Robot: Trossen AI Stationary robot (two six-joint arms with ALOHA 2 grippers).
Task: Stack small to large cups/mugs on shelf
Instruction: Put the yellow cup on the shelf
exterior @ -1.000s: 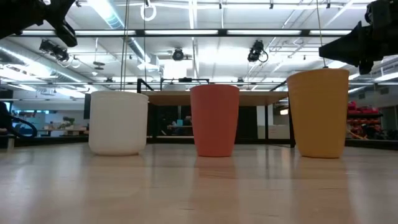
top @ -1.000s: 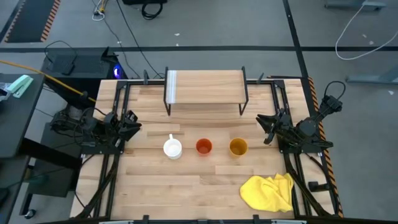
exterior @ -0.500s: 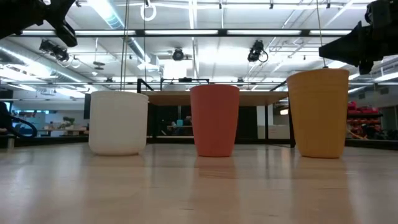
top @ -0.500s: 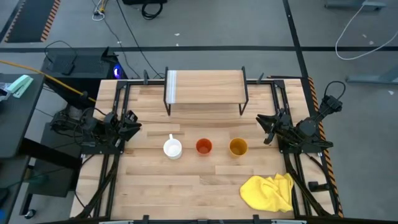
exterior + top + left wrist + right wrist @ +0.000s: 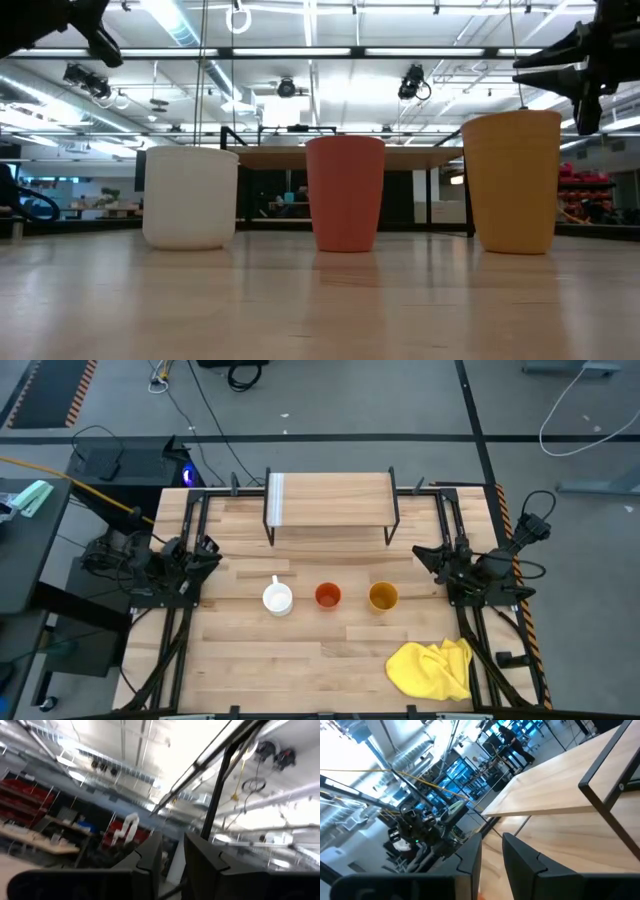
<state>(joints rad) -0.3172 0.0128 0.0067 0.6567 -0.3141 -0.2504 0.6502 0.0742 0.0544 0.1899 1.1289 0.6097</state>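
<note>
Both grippers (image 5: 212, 548) (image 5: 424, 553) seemingly near-shut, empty.

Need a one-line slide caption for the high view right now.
White mug, orange-red cup and yellow-orange cup lined up before the shelf, both arms waiting at the sides.

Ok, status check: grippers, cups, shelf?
Left gripper and right gripper empty, nearly shut, at table edges. White mug, orange-red cup, yellow-orange cup in row. Shelf bare.

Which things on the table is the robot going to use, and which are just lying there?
For the job:
white mug
orange-red cup
yellow-orange cup
shelf

Just lying about:
yellow cloth, crumpled near the table's front corner on the right arm's side
</note>
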